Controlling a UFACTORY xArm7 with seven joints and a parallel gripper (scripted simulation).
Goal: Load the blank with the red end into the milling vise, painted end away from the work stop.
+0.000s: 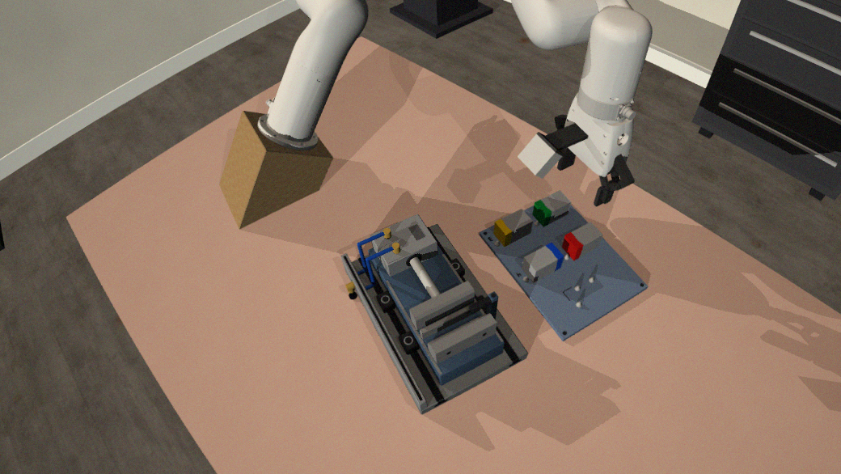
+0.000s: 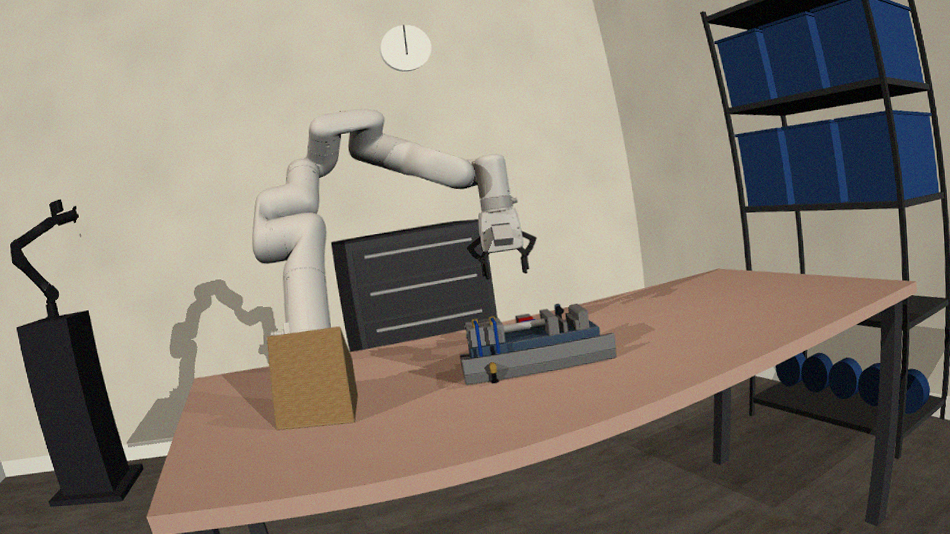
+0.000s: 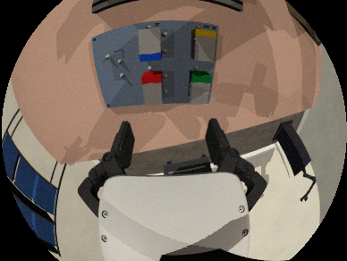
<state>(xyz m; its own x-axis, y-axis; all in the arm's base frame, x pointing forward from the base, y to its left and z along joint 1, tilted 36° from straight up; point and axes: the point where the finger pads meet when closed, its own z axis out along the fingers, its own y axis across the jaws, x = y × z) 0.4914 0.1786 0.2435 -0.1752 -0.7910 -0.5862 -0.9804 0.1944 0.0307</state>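
The blank with the red end (image 1: 581,240) (image 2: 524,318) (image 3: 152,88) lies on the blue infeed plate (image 1: 559,306) (image 3: 176,63). My gripper (image 1: 583,177) (image 2: 505,269) (image 3: 169,129) is open and empty, high above the plate's outer side, with its fingers pointing down. In the vise, the fixed jaw (image 1: 462,337) (image 2: 578,316) stands apart from the moving jaw (image 1: 441,304) (image 2: 550,322); no blank shows between them. The dark work stop (image 1: 482,303) is at the jaws' end beside the infeed plate. The low bars are mostly hidden.
Blanks with blue (image 1: 541,261) (image 3: 149,42), yellow (image 1: 517,225) (image 3: 204,46) and green (image 1: 555,205) (image 3: 200,91) ends lie on the infeed plate. Several small pins (image 1: 579,304) (image 3: 107,56) stand on it. Blue hoses (image 1: 361,254) rise at the vise's other end. A wooden block (image 1: 288,182) (image 2: 308,379) carries the arm.
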